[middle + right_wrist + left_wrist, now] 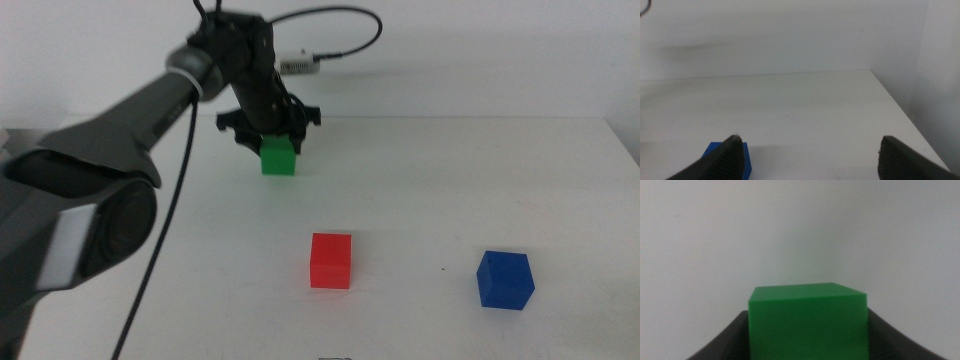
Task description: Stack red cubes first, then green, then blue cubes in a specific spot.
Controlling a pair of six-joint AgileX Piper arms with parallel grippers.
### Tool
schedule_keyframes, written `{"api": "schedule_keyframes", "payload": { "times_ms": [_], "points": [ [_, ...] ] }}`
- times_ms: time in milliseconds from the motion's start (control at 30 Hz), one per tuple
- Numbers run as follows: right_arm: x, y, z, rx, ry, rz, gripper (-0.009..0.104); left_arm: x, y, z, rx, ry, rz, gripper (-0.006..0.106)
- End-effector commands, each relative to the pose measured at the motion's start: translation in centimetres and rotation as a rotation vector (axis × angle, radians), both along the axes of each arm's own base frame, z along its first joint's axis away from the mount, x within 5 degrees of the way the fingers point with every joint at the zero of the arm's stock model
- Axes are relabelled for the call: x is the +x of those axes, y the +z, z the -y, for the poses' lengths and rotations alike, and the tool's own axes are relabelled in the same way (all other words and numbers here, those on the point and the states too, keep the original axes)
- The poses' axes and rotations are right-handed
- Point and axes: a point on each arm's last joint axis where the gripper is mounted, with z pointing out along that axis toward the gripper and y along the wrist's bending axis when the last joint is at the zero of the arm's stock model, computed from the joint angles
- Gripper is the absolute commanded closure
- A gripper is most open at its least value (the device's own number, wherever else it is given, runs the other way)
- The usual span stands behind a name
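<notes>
- Three matte solid cubes: one red cube near centre, one blue cube near right, one green cube far left.
- Left gripper clamps the green cube just above the white table.
- Right gripper spread wide, out of the middle view.

A plain white table runs back to a pale wall — a black cable loops before it, perhaps joining a small grey connector.

Far cube sits behind the middle cube; third cube right.
</notes>
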Motion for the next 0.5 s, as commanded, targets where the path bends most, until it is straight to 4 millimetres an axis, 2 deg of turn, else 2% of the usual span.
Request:
{"api": "schedule_keyframes", "payload": {
  "times_ms": [0, 167, 300, 467],
  "points": [
    [-0.2, 1.6, -0.1, -0.018, 0.008, 0.117, 0.001, -1.9, 8.0, -0.1, -0.013, -0.004, 0.144, 0.097],
    [-0.2, 1.6, -0.1, -0.018, 0.008, 0.117, 0.001, -4.5, 11.3, 0.8, 0.038, 0.002, 0.188, 0.098],
    [-0.2, 1.6, -0.1, -0.018, 0.008, 0.117, 0.001, -7.2, 12.4, 1.9, 0.056, 0.025, 0.199, 0.098],
    [-0.2, 1.6, -0.1, -0.018, 0.008, 0.117, 0.001, -12.9, 13.2, 4.4, 0.031, 0.015, 0.267, 0.098]
  ]
}}
